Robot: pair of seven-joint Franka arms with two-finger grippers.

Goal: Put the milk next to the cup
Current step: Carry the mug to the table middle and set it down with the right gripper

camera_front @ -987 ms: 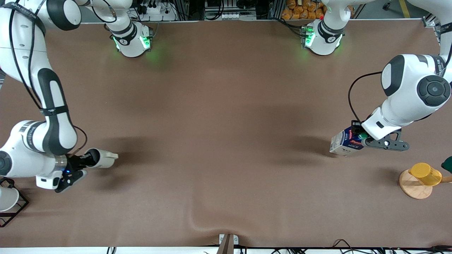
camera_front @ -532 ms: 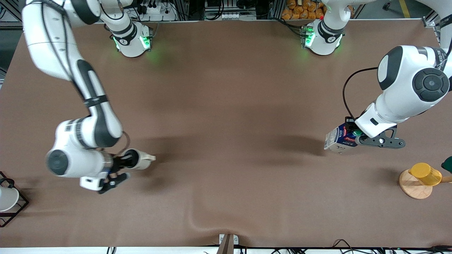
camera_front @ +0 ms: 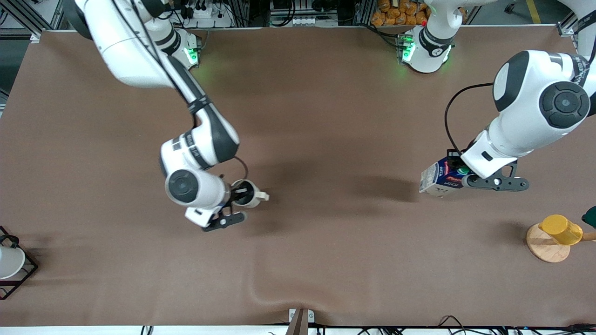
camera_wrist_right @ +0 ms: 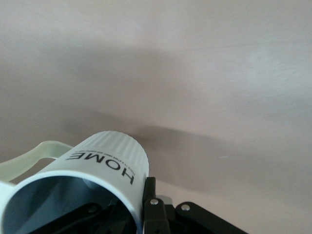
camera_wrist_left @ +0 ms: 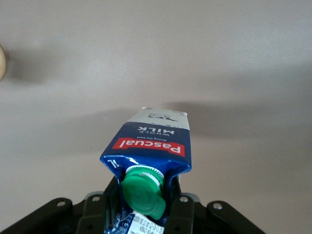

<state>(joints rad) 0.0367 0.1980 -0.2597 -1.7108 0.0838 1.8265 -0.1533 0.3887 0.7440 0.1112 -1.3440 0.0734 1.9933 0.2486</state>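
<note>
My left gripper (camera_front: pixel 458 173) is shut on the milk (camera_front: pixel 440 178), a dark blue and white carton with a red band and green cap, and holds it tilted above the table toward the left arm's end. In the left wrist view the milk (camera_wrist_left: pixel 148 146) sits between my fingers (camera_wrist_left: pixel 181 207), cap toward the camera. My right gripper (camera_front: pixel 238 195) is shut on the cream-white cup (camera_front: pixel 250 194), one finger inside it and one outside on its rim, and holds it above the table's middle. In the right wrist view the cup (camera_wrist_right: pixel 105 158) reads "HOME", its handle sticking out sideways.
A yellow cup (camera_front: pixel 561 229) on a wooden disc (camera_front: pixel 547 246) stands at the left arm's end, near the front camera. A black wire rack (camera_front: pixel 16 272) with a white object stands at the right arm's end. The brown table cover has a wrinkle (camera_front: pixel 260 291) near the front edge.
My right arm has carried the cup from the right arm's end toward the table's middle. My left gripper has shifted the milk a little toward the middle and away from the front camera.
</note>
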